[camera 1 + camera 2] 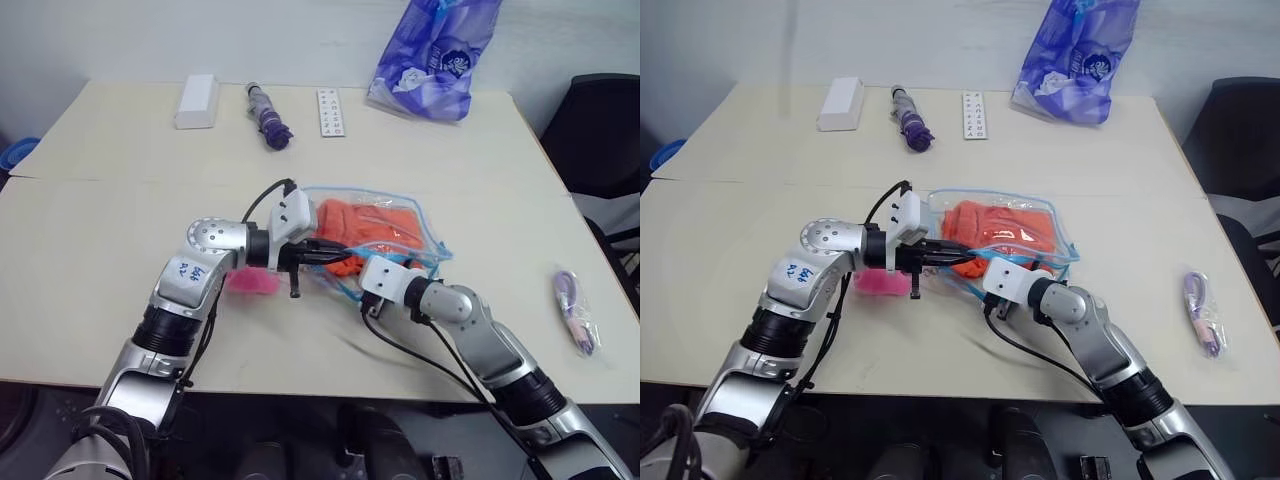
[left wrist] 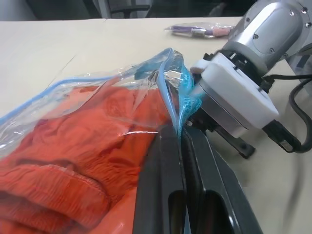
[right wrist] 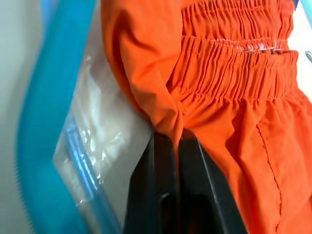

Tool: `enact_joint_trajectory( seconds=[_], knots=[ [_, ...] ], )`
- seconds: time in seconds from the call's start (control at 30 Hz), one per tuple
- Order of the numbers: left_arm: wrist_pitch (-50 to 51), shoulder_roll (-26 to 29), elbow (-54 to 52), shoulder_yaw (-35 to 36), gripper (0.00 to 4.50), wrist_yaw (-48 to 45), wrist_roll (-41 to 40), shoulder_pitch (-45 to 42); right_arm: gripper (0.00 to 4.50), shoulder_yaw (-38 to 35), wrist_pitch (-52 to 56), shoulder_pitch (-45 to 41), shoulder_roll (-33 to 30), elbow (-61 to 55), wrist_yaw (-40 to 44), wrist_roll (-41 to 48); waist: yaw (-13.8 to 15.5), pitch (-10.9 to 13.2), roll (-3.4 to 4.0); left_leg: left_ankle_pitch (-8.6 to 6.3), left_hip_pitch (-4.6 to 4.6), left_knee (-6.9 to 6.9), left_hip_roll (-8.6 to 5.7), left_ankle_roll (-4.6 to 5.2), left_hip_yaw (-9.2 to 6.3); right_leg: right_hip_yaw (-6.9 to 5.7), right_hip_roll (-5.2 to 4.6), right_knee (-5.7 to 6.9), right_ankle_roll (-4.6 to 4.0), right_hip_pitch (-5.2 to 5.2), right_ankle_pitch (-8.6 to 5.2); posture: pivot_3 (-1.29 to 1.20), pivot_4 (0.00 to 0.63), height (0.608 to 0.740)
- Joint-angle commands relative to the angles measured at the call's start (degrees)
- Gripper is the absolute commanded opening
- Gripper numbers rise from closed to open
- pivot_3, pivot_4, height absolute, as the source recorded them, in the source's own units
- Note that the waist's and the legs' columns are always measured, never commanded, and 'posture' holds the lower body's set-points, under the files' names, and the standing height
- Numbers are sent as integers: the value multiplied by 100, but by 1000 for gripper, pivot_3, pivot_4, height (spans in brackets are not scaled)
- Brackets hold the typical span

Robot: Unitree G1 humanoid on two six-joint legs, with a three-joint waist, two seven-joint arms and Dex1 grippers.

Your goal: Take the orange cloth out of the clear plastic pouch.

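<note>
Nearest the front edge of the tabletop, the right gripper [image 1: 352,270] reaches into the open mouth of the clear plastic pouch [image 1: 425,215], its two black fingers pressed together on a pinch of the orange cloth [image 1: 370,225]; the right wrist view shows the fabric gathered right at the fingertips [image 3: 168,141]. From the other side the left gripper [image 1: 330,255] points across toward the right edge, its fingers closed flat on the pouch's light blue zipper rim [image 2: 181,105], holding that lip up off the table.

Pouch and cloth lie near the middle of the tabletop, the pouch's long axis running roughly left to right, its mouth facing the front edge and its closed side toward the far edge. Most of the cloth sits inside the vinyl, a shirred band visible across it.

Behind the left wrist a pink fluffy charm [image 1: 252,282] rests on the table, partly hidden by the arm. Bare tabletop stretches to the left edge and along the front. Near the right edge lies a small clear packet [image 1: 574,310] with a purple cord. Along the far edge stand a white box [image 1: 197,100], a purple-wrapped item [image 1: 268,115], a white card [image 1: 331,112] and a blue-purple bag [image 1: 435,55], cut off at the top
</note>
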Motion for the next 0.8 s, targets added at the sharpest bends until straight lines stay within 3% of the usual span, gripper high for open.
enact_joint_trajectory(
  seconds=[0.03, 0.27, 0.43, 0.67, 0.8],
  knots=[
    [-128, -113, 51, 60, 0, 218, 85, -162, 27, -135, -194, 211, -245, -339, 308, 28, 7, 0, 0, 0, 0, 0, 0, 0, -2, -1, 0, 0, 0, 0, 0, 0, 150, 740],
    [-211, -488, 782, 219, 0, 800, 230, -529, 27, -154, -1987, 693, -1247, -1011, 1010, -70, 56, 0, 0, 0, -2, 1, -6, 1, -3, -4, 1, -8, 4, 1, 2, 0, 150, 740],
    [-811, -383, 989, -69, 0, 742, 674, -476, 27, -395, -2642, 1125, -1725, -1432, 1402, 174, 43, 1, 1, 0, 1, -4, 0, -1, 1, -3, 6, -8, 4, 8, 2, 0, 150, 740],
    [-1625, -181, 1671, -158, 0, 990, 1314, -498, 27, -1889, -3164, 2827, -3013, -2356, 2131, 1004, 138, 1, 1, 0, 2, -6, -2, 0, -2, -7, 4, -21, 6, 12, 3, 0, 150, 740],
    [-1856, -5, 1818, -104, 0, 951, 1429, -486, 27, -2970, -3258, 4151, -3194, -2523, 2341, 1158, 143, 2, -2, -2, 2, -12, 0, 4, -3, -10, 6, -44, 13, 25, 8, 0, 150, 740]
  ],
)
